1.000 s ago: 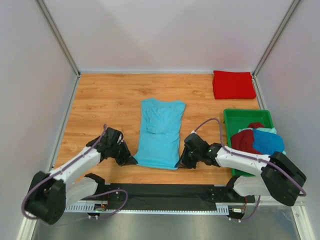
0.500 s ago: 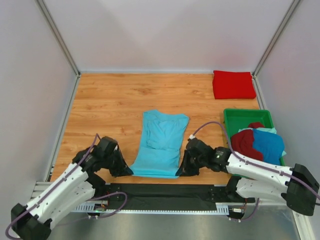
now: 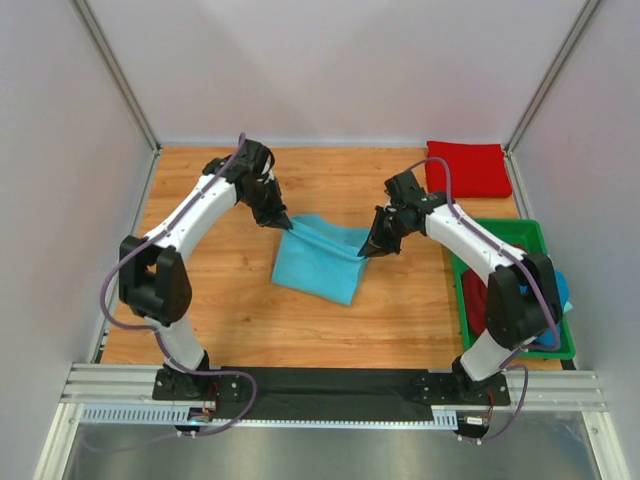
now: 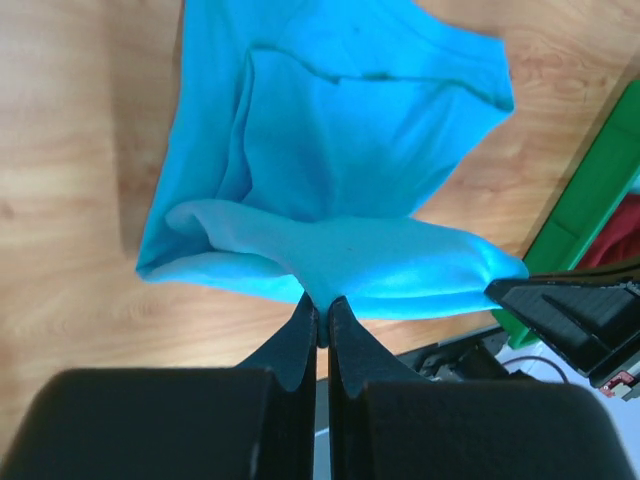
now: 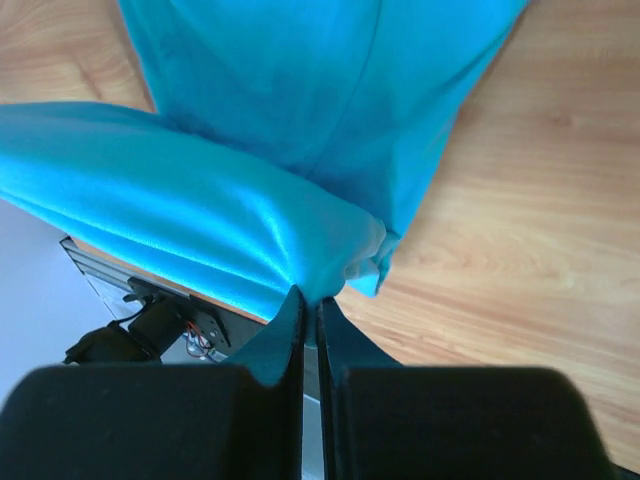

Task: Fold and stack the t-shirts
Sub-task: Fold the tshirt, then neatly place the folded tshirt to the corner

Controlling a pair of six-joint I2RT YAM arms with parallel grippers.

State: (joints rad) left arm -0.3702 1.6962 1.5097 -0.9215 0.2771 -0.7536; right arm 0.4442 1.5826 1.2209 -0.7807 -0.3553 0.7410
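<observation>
1. Wood tabletop (image 3: 220,300), boxed in by white walls on the left, far and right, with a metal rail running along the near edge. The biggest bare stretch is the left half plus the near strip in front of the arm bases.
2. The right side is tighter. A green tray (image 3: 520,224) sits up against the right wall, and a folded bright red t-shirt (image 3: 467,168) lies in the far right corner just beyond it. The right arm reaches across the tray's far left corner.
3. The light turquoise t-shirt (image 3: 318,262) is about mid-table, well apart from every wall and from the tray. Its hem is lifted off the wood and strung between the two grippers, while the near part lies on the table.
4. The left gripper (image 3: 283,222) has its fingers pinched tight on the far left end of that edge. In the wrist view the cloth bunches right at the closed tips.
5. Same deal for the right gripper (image 3: 368,250), clamped on the far right end.
6. Looks-wise, the held edge sags a bit in the middle and the cloth doubles over itself with soft creases. The near edge runs slanted, with its right corner nearest.
7. In the tray there's some dark red cloth (image 3: 476,290) and blue cloth (image 3: 563,290), mostly hidden behind the right arm.
</observation>
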